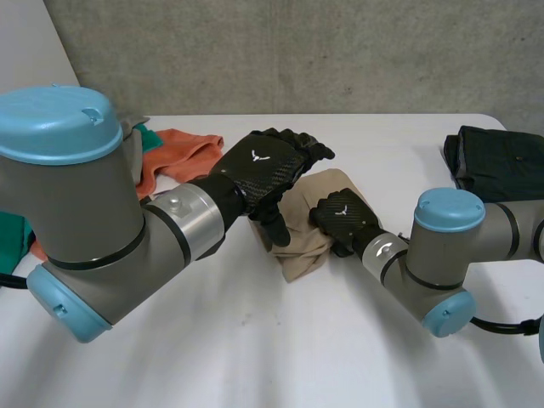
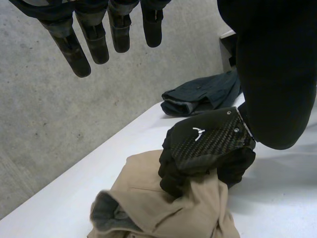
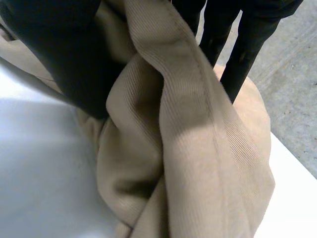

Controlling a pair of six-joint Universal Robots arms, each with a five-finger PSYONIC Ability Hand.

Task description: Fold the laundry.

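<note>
Gripping the tan cloth (image 1: 302,251): right hand (image 1: 344,219) reaches in from 4 o'clock, knuckles up, curled onto the cloth's 2 o'clock side. Right wrist view shows a ridge of fabric pinched between thumb and fingers (image 3: 242,49).

Left hand (image 1: 268,166) comes in from 9 o'clock and hovers palm down over the cloth's 11 o'clock end. Its fingers (image 2: 81,47) are straight, slightly spread, holding nothing. The thumb hangs down by the cloth's 9 o'clock edge; contact unclear.

Cloth sits mid-table (image 1: 255,340), bunched, long axis roughly 1 to 7 o'clock in head view.

Orange cloth (image 1: 178,153) lies at 10 o'clock from it, dark garment (image 1: 501,161) at 2 o'clock.
</note>
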